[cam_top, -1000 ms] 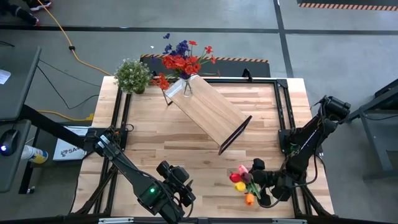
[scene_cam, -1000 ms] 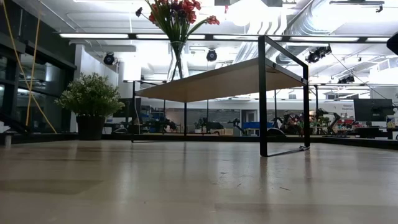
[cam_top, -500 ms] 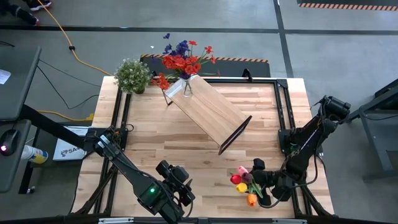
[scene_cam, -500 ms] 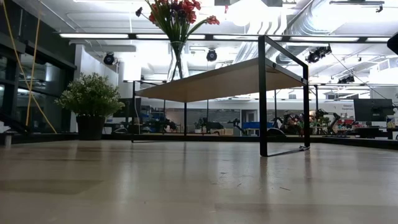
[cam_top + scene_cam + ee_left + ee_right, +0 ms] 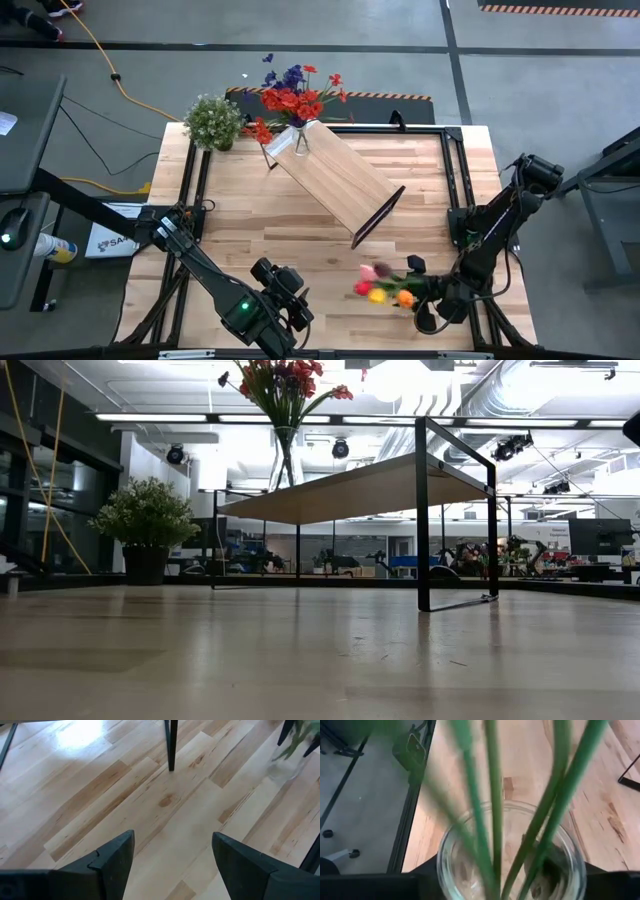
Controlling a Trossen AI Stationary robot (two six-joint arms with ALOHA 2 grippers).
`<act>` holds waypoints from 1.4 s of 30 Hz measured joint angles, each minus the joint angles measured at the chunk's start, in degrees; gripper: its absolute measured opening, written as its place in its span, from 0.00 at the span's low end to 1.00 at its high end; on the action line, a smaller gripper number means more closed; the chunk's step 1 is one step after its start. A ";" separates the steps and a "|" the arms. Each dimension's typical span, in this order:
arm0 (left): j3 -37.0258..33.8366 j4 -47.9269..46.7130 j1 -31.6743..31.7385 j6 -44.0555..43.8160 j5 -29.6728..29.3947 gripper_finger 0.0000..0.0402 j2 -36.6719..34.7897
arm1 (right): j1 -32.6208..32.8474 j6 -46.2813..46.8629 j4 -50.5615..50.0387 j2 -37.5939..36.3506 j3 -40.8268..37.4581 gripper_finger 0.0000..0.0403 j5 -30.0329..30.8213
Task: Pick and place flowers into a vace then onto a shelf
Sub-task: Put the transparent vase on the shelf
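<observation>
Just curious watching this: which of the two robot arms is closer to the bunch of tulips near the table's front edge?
Right. The right gripper is right at the tulips, at their stems; the left gripper waits apart, farther along the front edge.

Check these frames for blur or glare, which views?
Right wrist view: stems close to the lens, smeared, over the jar. High view: tulips motion-blurred. Left wrist view: glare patch on the table. Low view: ceiling lights blown out.

- Table (image 5: pixel 300 250): pale wood planks, smooth, lightly glossy.
- Shelf (image 5: pixel 335 180): light wood board, thin matt black metal legs.
- Vase (image 5: pixel 512 855), lower centre: clear glossy glass.
</observation>
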 joint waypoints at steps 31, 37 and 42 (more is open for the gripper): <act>-0.02 0.55 0.00 -0.27 0.00 0.74 0.01 | -10.09 -25.22 4.42 -26.27 0.00 0.40 18.87; -0.02 0.55 0.00 -0.46 0.00 0.74 0.02 | -15.41 -37.71 12.83 -30.07 0.00 0.40 20.28; -0.02 0.79 0.00 -0.48 0.00 0.75 0.01 | -20.63 -46.80 19.27 -31.56 0.02 0.40 20.13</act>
